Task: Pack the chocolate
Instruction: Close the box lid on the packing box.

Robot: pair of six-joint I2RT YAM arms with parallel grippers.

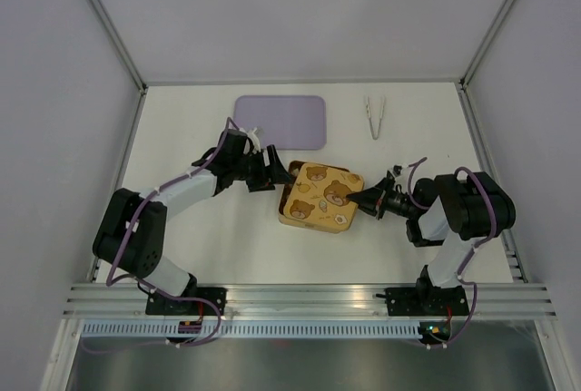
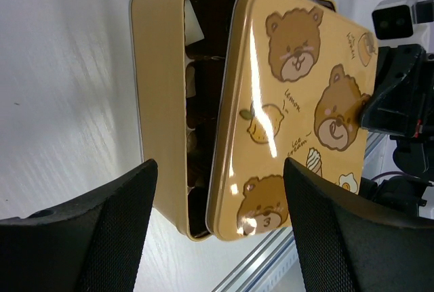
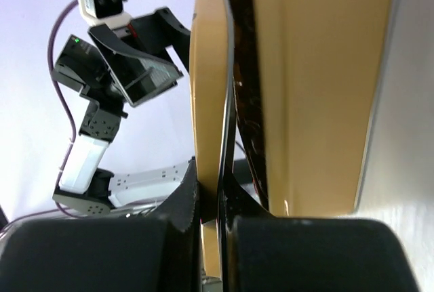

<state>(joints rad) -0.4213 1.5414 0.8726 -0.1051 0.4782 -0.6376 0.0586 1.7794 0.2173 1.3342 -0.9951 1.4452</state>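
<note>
Pinched in the right tool's [image 3: 215, 197] closed fingers is the thin rim of the bear-printed lid [image 2: 298, 95]. It lies askew over the gold tin [image 2: 157, 89], offset toward the right arm. A gap shows along the tin's side facing the left tool [image 2: 218, 170], whose jaws stand open and empty just short of it. Through that gap the chocolate [image 2: 194, 26] shows inside the tin. Both arms reach low across the surface [image 2: 68, 102]. The right one, already on the lid, looks best placed to square it.
</note>
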